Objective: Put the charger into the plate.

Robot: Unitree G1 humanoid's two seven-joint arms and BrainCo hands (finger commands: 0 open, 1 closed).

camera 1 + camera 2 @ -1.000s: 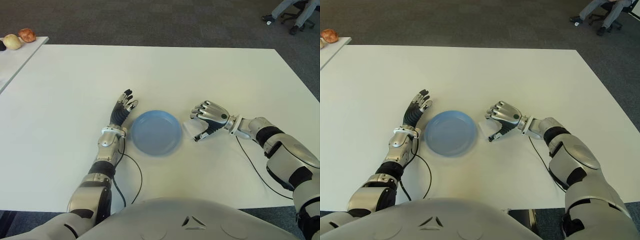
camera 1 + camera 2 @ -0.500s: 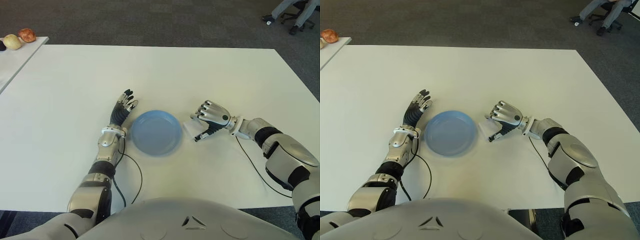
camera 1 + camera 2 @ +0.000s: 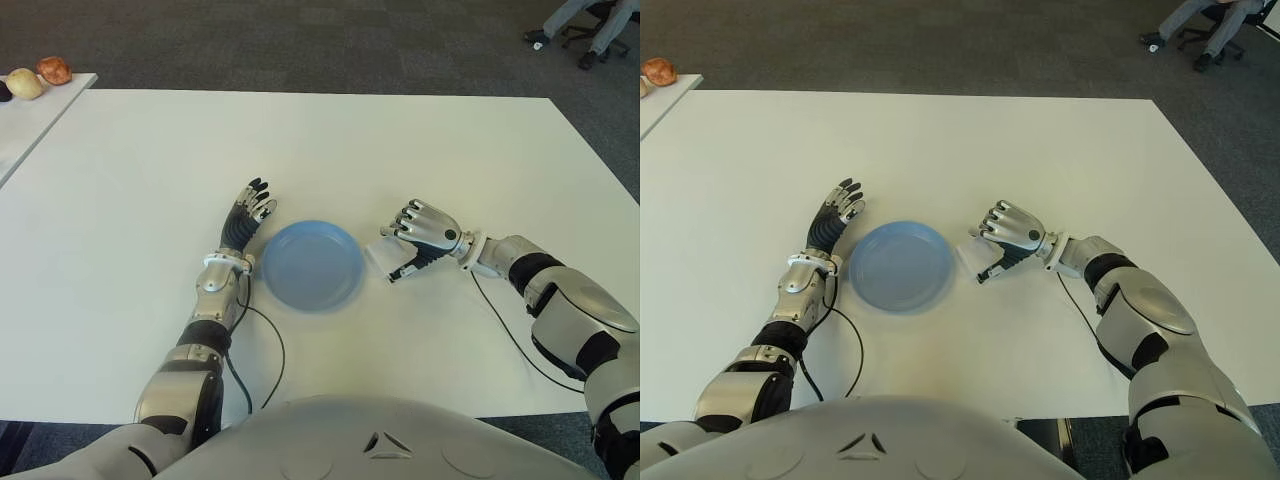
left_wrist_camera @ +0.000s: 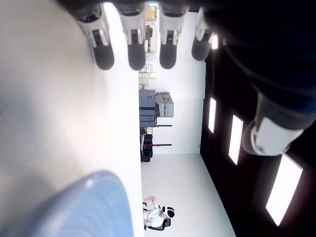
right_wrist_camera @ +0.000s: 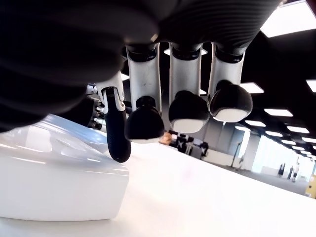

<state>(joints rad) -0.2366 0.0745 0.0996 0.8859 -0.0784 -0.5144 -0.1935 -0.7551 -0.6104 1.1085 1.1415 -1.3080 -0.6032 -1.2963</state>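
Note:
A round blue plate (image 3: 311, 266) lies on the white table (image 3: 400, 150) in front of me. Just to its right, flat on the table, is the white charger (image 3: 377, 256). My right hand (image 3: 414, 240) grips the charger's right side with its fingers (image 5: 181, 106) curled. In the right wrist view the black-tipped index finger stands against the charger (image 5: 54, 192), while the other curled fingertips stay clear of it. Beside the plate's left edge is my left hand (image 3: 248, 210), fingers straight and holding nothing.
A second white table (image 3: 30, 115) at the far left carries a few small round items (image 3: 40, 72). Thin cables trail from both wrists (image 3: 262, 345) across the table. An office chair and a person's legs (image 3: 590, 25) show on the carpet at the far right.

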